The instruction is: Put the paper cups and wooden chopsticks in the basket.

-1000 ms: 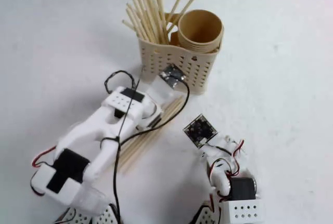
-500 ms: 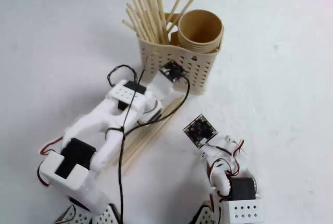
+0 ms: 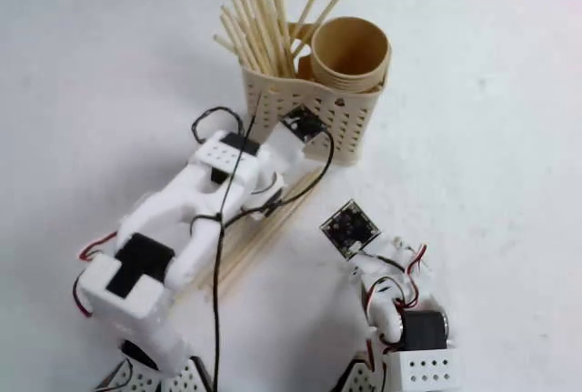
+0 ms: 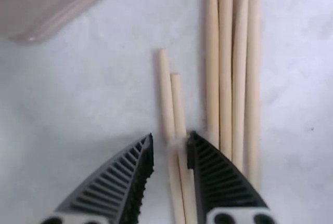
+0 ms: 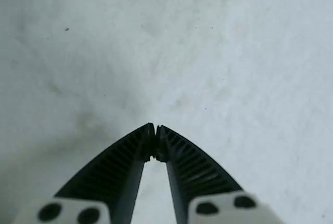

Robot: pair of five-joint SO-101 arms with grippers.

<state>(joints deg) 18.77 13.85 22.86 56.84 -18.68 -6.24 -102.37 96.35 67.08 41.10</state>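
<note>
From above, we see the basket (image 3: 320, 117) standing on the white table (image 3: 491, 137), toward twelve o'clock from the table's middle. A stack of paper cups (image 3: 351, 52) sits in the basket's three o'clock half, and a bundle of wooden chopsticks (image 3: 258, 24) stands upright in its nine o'clock half. More loose chopsticks (image 3: 259, 236) lie flat on the table at about seven o'clock from the basket, partly under the left arm (image 3: 186, 219). That arm stretches from seven o'clock toward the basket. The right arm (image 3: 393, 299) is folded low at five o'clock.

At the left wrist, we find the left gripper (image 4: 169, 147) slightly parted, its jaws set to either side of a pair of chopsticks (image 4: 171, 99) on the table. One jaw is against the pair and the other just off it. Four more sticks (image 4: 231, 63) lie just beside, parallel. A corner of the basket (image 4: 57, 3) is near.

At the right wrist, the right gripper (image 5: 156, 143) is closed on nothing, with its tips together over bare table (image 5: 104, 52).
</note>
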